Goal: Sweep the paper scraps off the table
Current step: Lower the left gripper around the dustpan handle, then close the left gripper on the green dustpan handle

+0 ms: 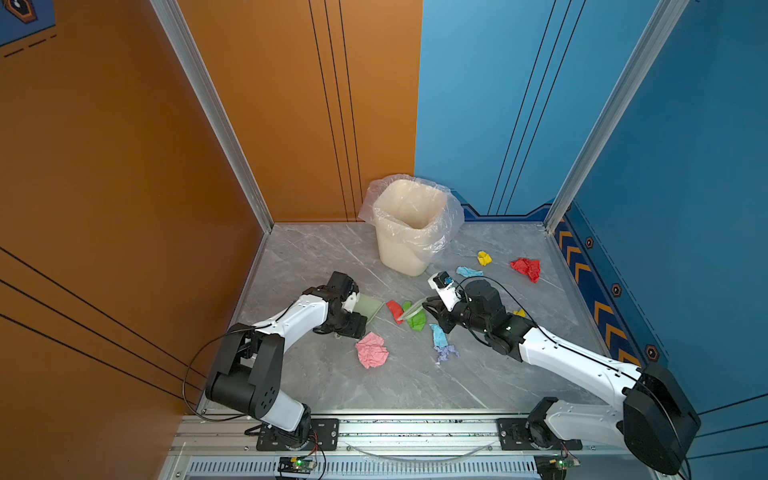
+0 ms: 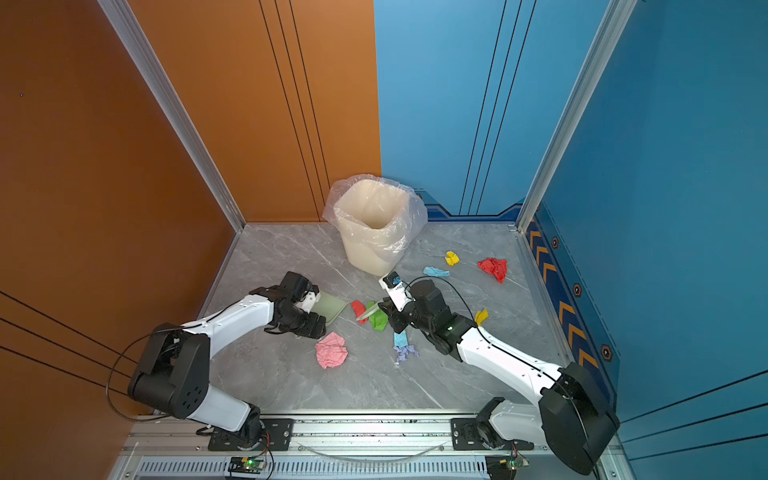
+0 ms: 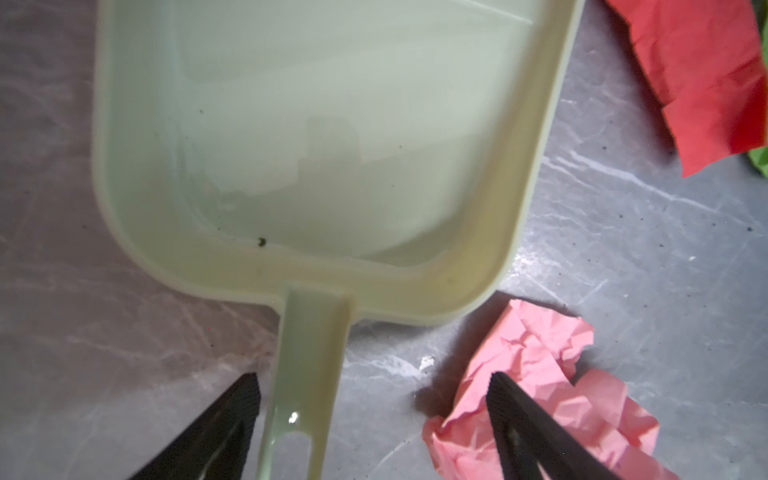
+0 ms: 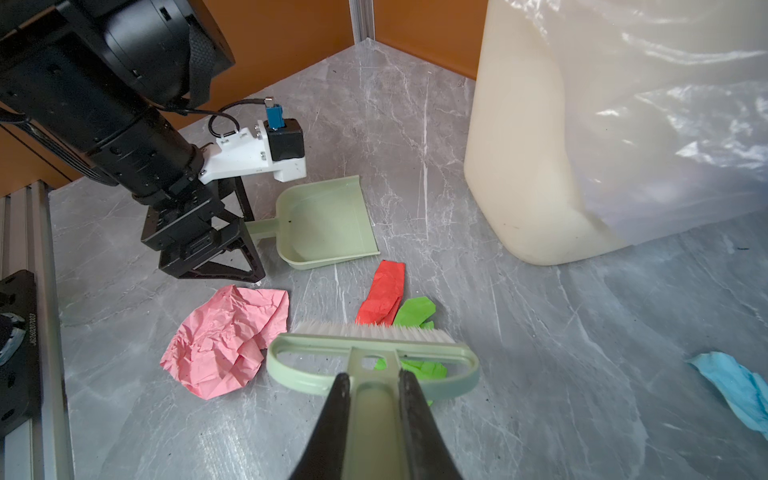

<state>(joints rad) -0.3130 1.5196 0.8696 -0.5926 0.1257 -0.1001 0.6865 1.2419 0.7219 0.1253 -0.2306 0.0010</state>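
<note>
The paper scraps lie over the middle and right of the grey table (image 1: 332,374). A red strip (image 1: 394,309) lies just off the open mouth of the dustpan (image 1: 370,305). Its long axis runs roughly far to near, and a green scrap (image 1: 417,319) touches its right side. A big pink wad (image 1: 371,350) sits nearer the front, beside the pan's handle. A light blue strip (image 1: 437,336) also points far to near, with a lilac scrap (image 1: 446,352) at its near end. Right of the bin (image 1: 409,232) lie another light blue scrap (image 1: 468,272), a yellow one (image 1: 484,258) and a red wad (image 1: 527,268).

The left gripper (image 3: 374,384) stands wide open astride the dustpan's handle and grips nothing. One finger is close beside the handle and the other is by the pink wad; I cannot tell whether it touches. The right gripper (image 4: 374,392) is clamped on the handle of the brush (image 4: 370,353). The brush's white bristles meet the red strip and green scrap and face the pan.
</note>
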